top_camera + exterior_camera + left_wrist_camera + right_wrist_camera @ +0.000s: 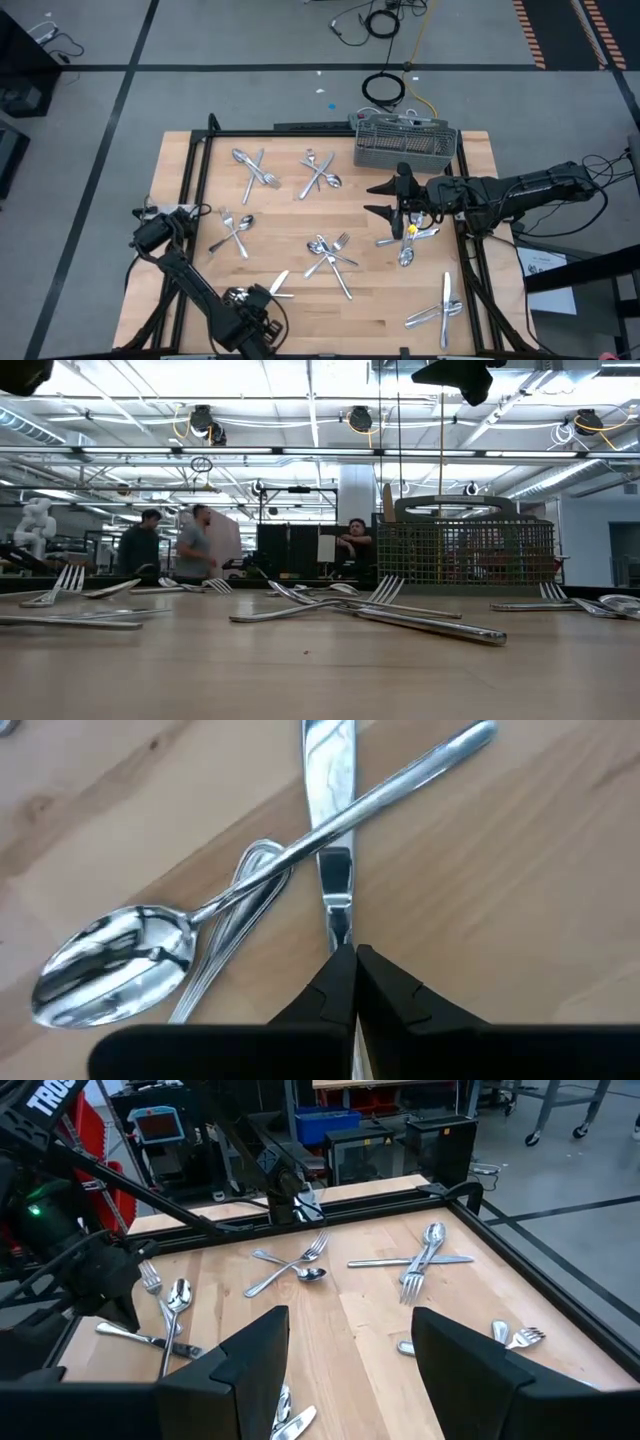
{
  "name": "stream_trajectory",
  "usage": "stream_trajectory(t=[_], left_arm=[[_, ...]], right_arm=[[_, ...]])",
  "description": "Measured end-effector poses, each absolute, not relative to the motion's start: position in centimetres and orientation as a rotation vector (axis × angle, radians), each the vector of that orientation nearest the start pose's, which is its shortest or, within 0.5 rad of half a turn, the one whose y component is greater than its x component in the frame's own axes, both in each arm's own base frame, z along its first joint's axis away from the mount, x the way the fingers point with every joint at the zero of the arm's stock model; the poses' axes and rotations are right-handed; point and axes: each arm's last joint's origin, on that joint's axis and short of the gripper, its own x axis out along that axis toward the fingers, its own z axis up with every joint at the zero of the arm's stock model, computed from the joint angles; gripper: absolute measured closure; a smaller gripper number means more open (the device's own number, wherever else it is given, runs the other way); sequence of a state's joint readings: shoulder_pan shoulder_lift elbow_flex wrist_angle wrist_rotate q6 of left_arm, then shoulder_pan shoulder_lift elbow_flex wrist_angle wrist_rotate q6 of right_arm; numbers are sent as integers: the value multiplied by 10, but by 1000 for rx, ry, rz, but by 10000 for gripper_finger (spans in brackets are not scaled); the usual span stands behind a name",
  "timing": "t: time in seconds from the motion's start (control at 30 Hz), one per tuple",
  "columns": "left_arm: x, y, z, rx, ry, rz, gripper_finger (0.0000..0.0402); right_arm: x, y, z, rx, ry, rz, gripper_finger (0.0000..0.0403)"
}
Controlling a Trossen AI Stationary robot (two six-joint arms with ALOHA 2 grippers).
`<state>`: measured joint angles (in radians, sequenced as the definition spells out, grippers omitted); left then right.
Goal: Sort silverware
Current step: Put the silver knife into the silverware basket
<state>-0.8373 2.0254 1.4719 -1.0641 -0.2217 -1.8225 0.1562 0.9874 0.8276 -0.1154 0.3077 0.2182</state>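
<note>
Silverware (pixel 330 252) lies in crossed clusters across the wooden worktop (pixel 290 215), with the grey mesh caddy (pixel 405 142) at its far edge. The left claw (pixel 352 982) sits low at the near edge, fingers pressed together just above the handle of a knife (pixel 330 830) that lies under a spoon (pixel 200 910) and beside a fork (pixel 235 925). The right claw (pixel 350 1360) hangs above the worktop, fingers apart, empty. Judged: pieces are light, rigid, polished and slippery, lying flat; best pinched across the narrow handle, since an end grip may let a piece swivel.
</note>
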Motion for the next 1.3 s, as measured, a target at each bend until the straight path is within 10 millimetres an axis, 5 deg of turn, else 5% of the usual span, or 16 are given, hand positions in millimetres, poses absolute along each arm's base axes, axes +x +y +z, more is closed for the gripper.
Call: stream_trajectory(t=[0.33, 0.87, 1.3], left_arm=[[272, -255, 168, -763, 1300, 862, 370], [279, -244, 168, -854, 1360, 941, 255], [278, -243, 163, -808, 1324, 917, 249]], right_arm=[[216, 25, 318, 153, 251, -178, 200], [216, 25, 318, 154, 251, -179, 200], [216, 25, 318, 177, 248, -182, 200]])
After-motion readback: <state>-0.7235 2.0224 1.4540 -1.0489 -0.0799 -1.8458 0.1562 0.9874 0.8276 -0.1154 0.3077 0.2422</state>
